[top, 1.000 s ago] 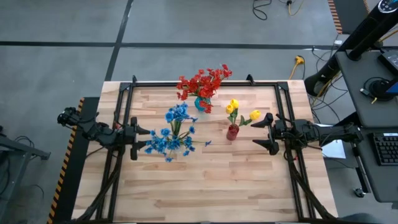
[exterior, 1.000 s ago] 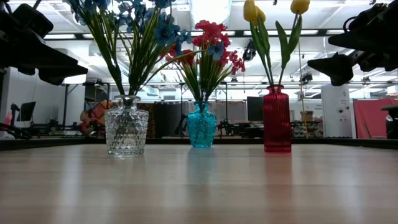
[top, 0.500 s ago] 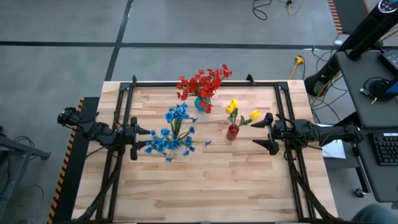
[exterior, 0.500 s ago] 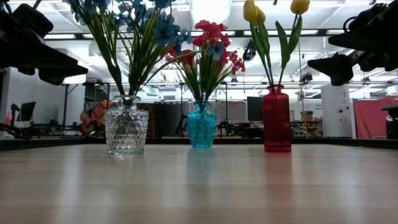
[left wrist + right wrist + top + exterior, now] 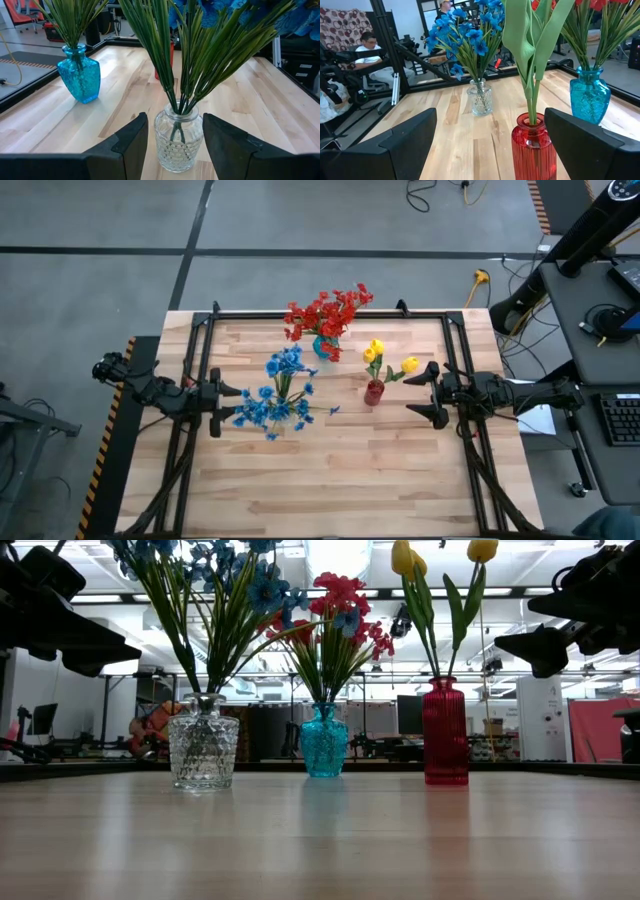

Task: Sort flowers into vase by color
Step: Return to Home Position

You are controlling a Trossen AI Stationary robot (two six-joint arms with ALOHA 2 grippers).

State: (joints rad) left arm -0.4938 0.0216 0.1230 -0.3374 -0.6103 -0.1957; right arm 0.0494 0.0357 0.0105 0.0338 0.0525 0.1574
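Holding sorted flowers (image 5: pixel 325 312): three vases (image 5: pixel 324 745).
Left gripper (image 5: pixel 228 407) released, beside clear vase (image 5: pixel 203 745); right gripper (image 5: pixel 418 394) released, beside red vase (image 5: pixel 445 730).

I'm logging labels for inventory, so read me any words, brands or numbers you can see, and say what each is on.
No readable text in any view.
The clear vase, blue vase and red vase carry no label or print.
The table shows no marking.
Anything in the room behind is too blurred to read.
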